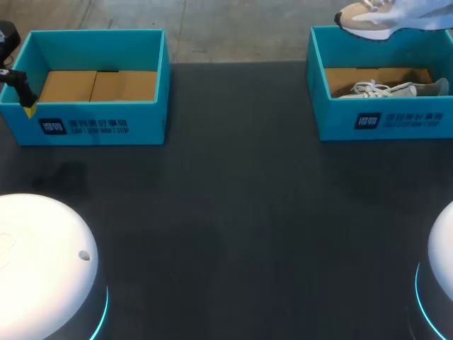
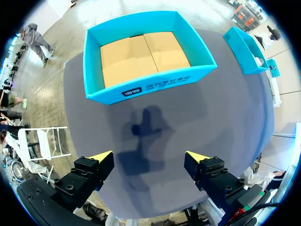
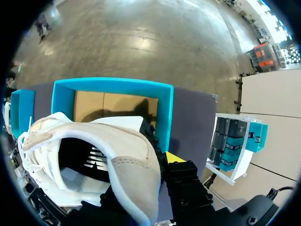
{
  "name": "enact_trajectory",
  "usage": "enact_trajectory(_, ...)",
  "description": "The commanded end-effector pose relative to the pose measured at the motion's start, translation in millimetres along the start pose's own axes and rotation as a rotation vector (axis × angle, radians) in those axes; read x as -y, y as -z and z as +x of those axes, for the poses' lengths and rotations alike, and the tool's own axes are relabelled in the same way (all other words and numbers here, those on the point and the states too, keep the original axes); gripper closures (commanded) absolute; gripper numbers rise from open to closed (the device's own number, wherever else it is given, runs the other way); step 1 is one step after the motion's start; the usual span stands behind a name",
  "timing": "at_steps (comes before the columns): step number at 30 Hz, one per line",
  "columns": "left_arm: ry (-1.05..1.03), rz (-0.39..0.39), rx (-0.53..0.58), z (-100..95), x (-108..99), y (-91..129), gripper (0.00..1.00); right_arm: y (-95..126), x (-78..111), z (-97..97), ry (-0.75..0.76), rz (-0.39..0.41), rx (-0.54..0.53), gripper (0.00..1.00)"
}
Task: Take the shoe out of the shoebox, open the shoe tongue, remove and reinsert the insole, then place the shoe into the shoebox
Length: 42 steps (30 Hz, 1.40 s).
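A dark, matte table (image 1: 233,212) carries two open teal cardboard shoeboxes with plain brown card floors. In the head view the left shoebox (image 1: 99,124) sits at the upper left of the frame and the right shoebox (image 1: 382,120) at the upper right.

A beige suede and white leather low-top, the lifted shoe (image 1: 364,21), hangs above the back rim of the right shoebox at the top right edge of the frame. A second shoe (image 1: 386,88), pale grey with white laces, lies on its side inside that box.

The right wrist view shows the lifted shoe (image 3: 127,165) up close, heel toward the camera, its dark opening and soft padded collar plain to see. The right hand (image 3: 157,162) grips it at the heel. One yellow tip presses the outer heel wall; the shoe hides the other finger. Past the shoe lies the right shoebox (image 3: 164,108).

The left hand (image 1: 25,106) shows only as a dark shape with a yellow tip at the far left edge of the head view, beside the left shoebox. Its own wrist view shows the left hand (image 2: 149,157) spread wide, holding nothing, above bare table. The left shoebox (image 2: 155,84) lies ahead of its fingers.
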<state>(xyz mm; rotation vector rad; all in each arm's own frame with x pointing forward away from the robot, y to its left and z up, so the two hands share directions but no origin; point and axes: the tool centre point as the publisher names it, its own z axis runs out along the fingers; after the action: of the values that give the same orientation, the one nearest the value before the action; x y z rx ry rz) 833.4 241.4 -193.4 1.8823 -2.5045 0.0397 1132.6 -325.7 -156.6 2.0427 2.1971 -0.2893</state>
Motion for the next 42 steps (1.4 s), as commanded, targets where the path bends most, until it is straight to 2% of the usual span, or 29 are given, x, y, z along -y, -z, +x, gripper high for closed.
enact_trajectory(1, -0.001, -0.003, 0.002, 0.1, 0.1, 0.9, 0.0, 2.1, -0.9, -1.5, 0.001, 0.003, -0.002, 1.0)
enact_trajectory(9, -0.001, -0.003, 0.002, 0.1, 0.1, 0.9, 0.0, -4.3, 1.1, 0.9, -0.051, -0.008, 0.013, 1.0)
enact_trajectory(22, -0.001, -0.003, 0.002, 0.1, 0.1, 0.9, 0.0, -26.3, -11.2, 17.9, -0.102, -0.019, 0.006, 1.0)
enact_trajectory(33, -0.001, -0.003, 0.002, 0.1, 0.1, 0.9, 0.0, -52.2, -7.2, 22.6, -0.121, -0.052, -0.031, 1.0)
enact_trajectory(42, -0.001, -0.003, 0.002, 0.1, 0.1, 0.9, 0.0, -62.9, -1.3, 25.4, -0.124, -0.044, -0.031, 1.0)
